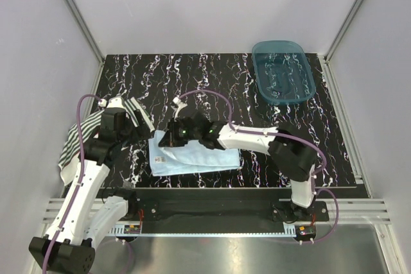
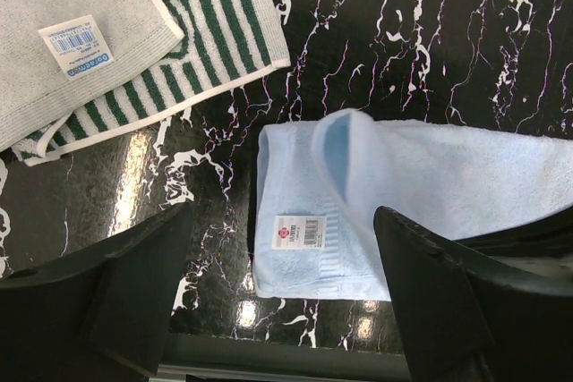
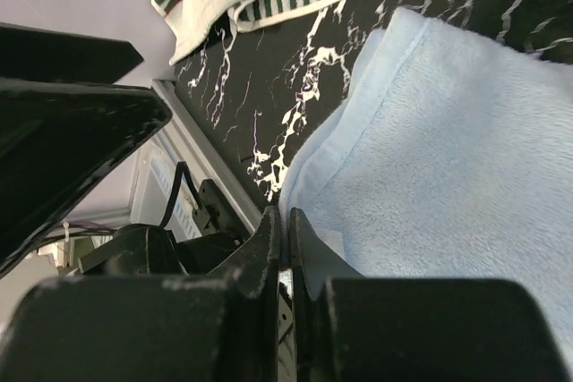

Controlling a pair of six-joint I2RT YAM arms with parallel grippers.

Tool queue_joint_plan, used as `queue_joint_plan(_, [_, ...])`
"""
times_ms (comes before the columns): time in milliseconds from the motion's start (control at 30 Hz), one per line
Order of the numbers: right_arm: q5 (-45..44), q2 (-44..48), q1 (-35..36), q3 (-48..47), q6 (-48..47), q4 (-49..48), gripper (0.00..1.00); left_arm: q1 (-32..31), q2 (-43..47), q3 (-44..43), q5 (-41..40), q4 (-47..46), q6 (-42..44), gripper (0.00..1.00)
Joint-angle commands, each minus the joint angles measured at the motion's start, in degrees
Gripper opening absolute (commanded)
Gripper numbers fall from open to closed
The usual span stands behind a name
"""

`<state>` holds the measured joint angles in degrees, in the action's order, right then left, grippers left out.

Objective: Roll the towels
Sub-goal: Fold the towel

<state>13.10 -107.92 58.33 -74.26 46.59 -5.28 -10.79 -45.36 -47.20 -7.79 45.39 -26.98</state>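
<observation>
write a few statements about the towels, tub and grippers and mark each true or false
1. The left gripper is open. True.
2. The light blue towel is rolled into a tight cylinder. False: it lies mostly flat with one edge folded over.
3. The striped towel sits inside the teal tub. False: it lies at the table's left side, and the tub is at the far right corner.
4. The right gripper is shut. True.
5. The two towels overlap. False: bare table shows between them.
</observation>
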Motion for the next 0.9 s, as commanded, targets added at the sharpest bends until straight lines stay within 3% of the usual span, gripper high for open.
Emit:
queue_joint_plan(0, [1.04,-4.22,3.11,-4.31,1.05,-5.09,0.00,0.24,0.54,0.09,-1.35,-1.53,-0.17,0.88])
queue_joint_plan(100, [2.01,-7.74,4.77,-6.77,0.44,-4.57,0.04,0.24,0.54,0.09,-1.70,-1.44,-0.18,0.88])
queue_joint_plan(233, [4.12,-10.47,5.22,-8.00,-0.09,-4.74,0.39,0.24,0.63,0.18,-2.05,-1.35,-0.26,0.88])
queue_joint_plan(267, [4.21,-11.17,5.22,-8.09,-0.18,-4.57,0.54,0.24,0.63,0.09,-2.05,-1.35,-0.26,0.88])
queue_joint_plan(333, [4.12,-11.35,5.13,-8.27,-0.79,-3.78,0.65,0.24,0.45,0.09,-2.14,-1.26,-0.35,0.88])
queue_joint_plan(367, [3.69,-11.00,5.22,-8.18,-0.97,-3.60,0.82,0.24,0.36,0.09,-2.23,-1.18,-0.35,0.88])
queue_joint_plan(400, [3.34,-10.48,5.22,-8.10,-1.32,-3.42,0.85,0.24,0.36,0.00,-2.31,-1.18,-0.35,0.88])
queue_joint_plan(633, [-2.54,-0.38,4.61,-7.22,-6.24,3.85,0.93,0.24,-0.69,0.09,-1.27,-1.35,-0.09,0.87])
queue_joint_plan(767, [-6.85,11.31,-0.47,-1.08,-7.04,10.10,0.92,-1.34,-3.58,0.09,2.52,-2.67,1.06,0.86])
queue_joint_plan(800, [-7.47,13.24,-2.06,0.85,-6.43,10.90,0.90,-3.52,-5.33,-0.26,2.26,-2.76,0.62,0.84])
queue_joint_plan(867, [-7.74,18.34,-6.10,6.91,-5.64,12.39,0.69,-5.90,-7.19,-0.35,2.60,-4.07,-1.04,0.75])
